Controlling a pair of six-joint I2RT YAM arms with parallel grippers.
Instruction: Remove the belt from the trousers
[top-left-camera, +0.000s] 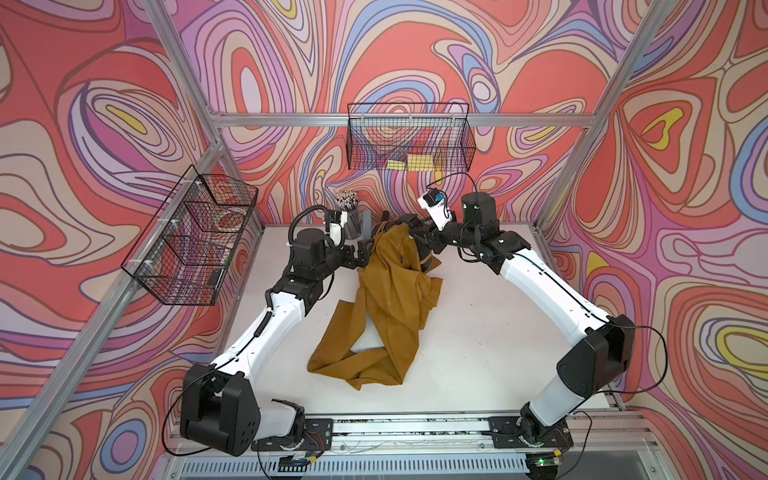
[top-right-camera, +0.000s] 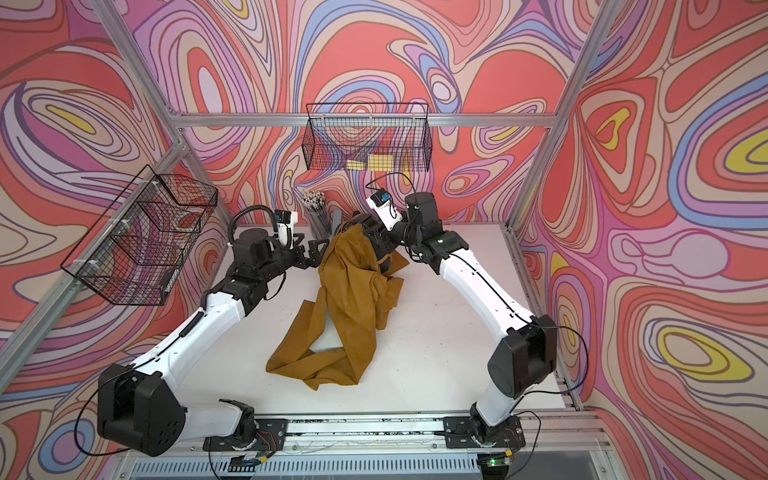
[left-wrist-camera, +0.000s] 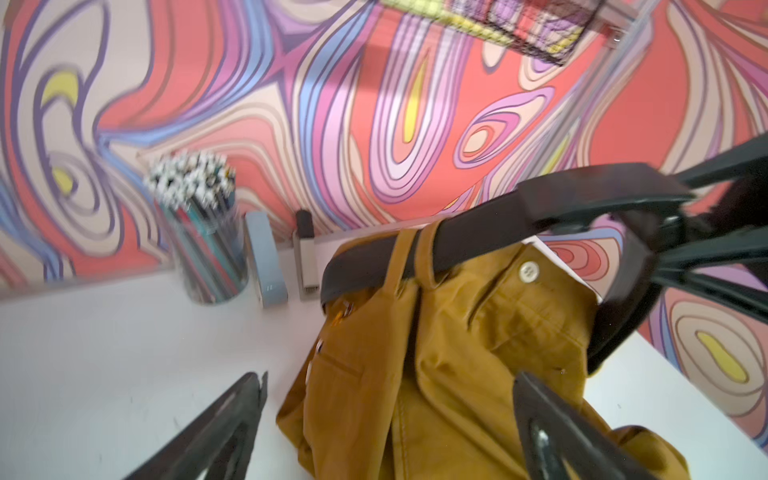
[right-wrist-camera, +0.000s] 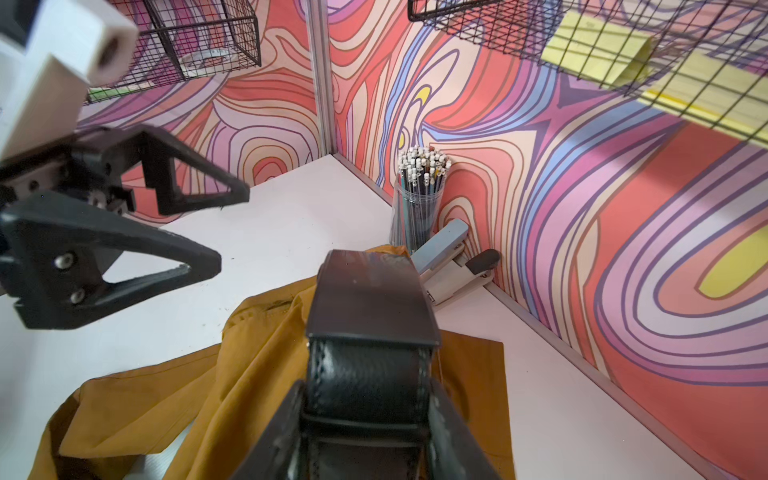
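Observation:
The mustard trousers (top-left-camera: 390, 299) (top-right-camera: 349, 299) hang by the waist at the back of the table, and their legs trail forward over the white top. In the left wrist view the black belt (left-wrist-camera: 478, 232) runs through the waist loops above a pale button (left-wrist-camera: 528, 272). My right gripper (right-wrist-camera: 365, 399) (top-left-camera: 415, 232) is shut on the belt (right-wrist-camera: 368, 365) just behind its buckle and holds it up. My left gripper (left-wrist-camera: 390, 378) (top-left-camera: 363, 253) (right-wrist-camera: 232, 228) stands open beside the trousers (left-wrist-camera: 457, 353), with nothing between its spread fingers.
A clear cup of pens (top-left-camera: 349, 216) and a grey stapler (right-wrist-camera: 449, 257) stand against the back wall just behind the trousers. One wire basket (top-left-camera: 409, 137) hangs on the back wall and another wire basket (top-left-camera: 195, 241) on the left frame. The white table (top-left-camera: 498, 332) spreads to the right.

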